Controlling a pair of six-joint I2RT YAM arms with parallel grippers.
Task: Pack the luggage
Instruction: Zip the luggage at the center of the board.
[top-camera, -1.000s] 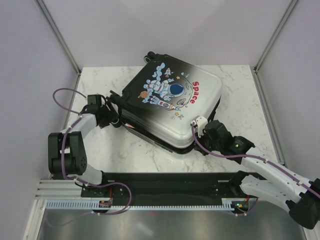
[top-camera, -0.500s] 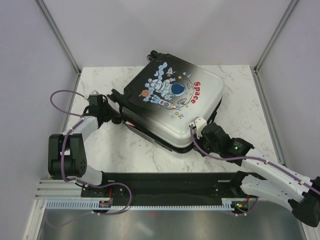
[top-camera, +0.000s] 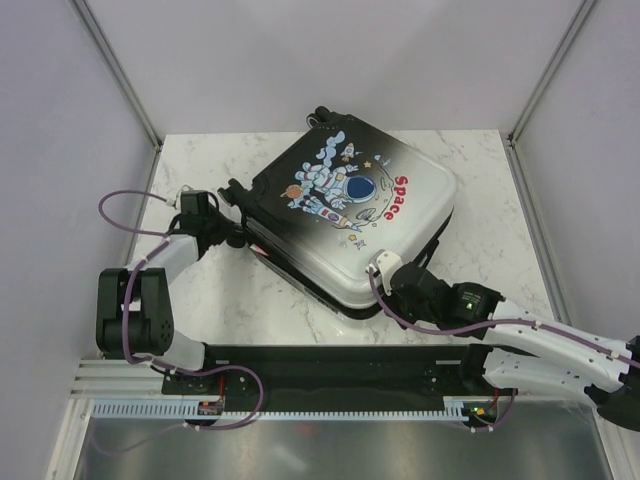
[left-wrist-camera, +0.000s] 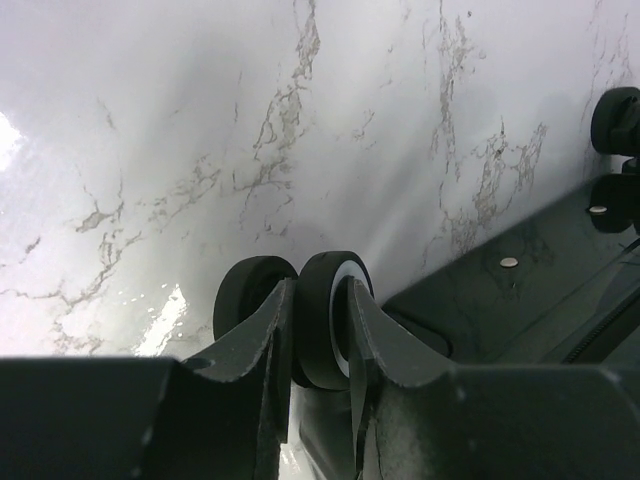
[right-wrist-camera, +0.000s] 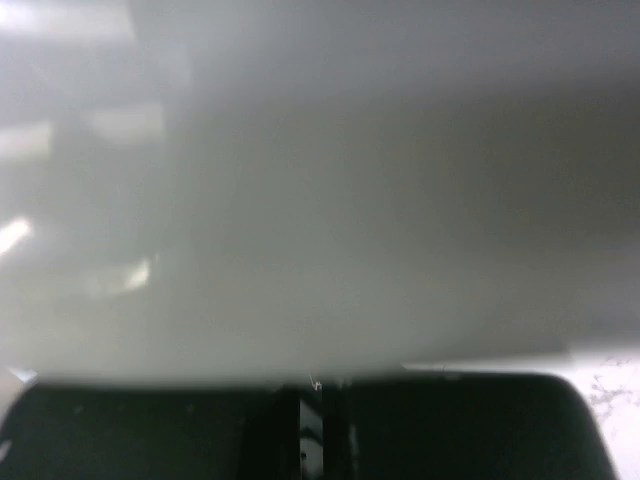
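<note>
Glossy hard-shell luggage (top-camera: 352, 212), left gripper (left-wrist-camera: 320, 296) pinching round black wheel (left-wrist-camera: 324, 335), marble table (left-wrist-camera: 200, 130)

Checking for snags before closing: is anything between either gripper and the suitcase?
Nothing visible. The left gripper grips one wheel of the luggage, and the right gripper sits against its near corner, the shell filling that wrist view.

1x luggage (top-camera: 350, 215), 2x arms (top-camera: 165, 255) (top-camera: 530, 335)
</note>
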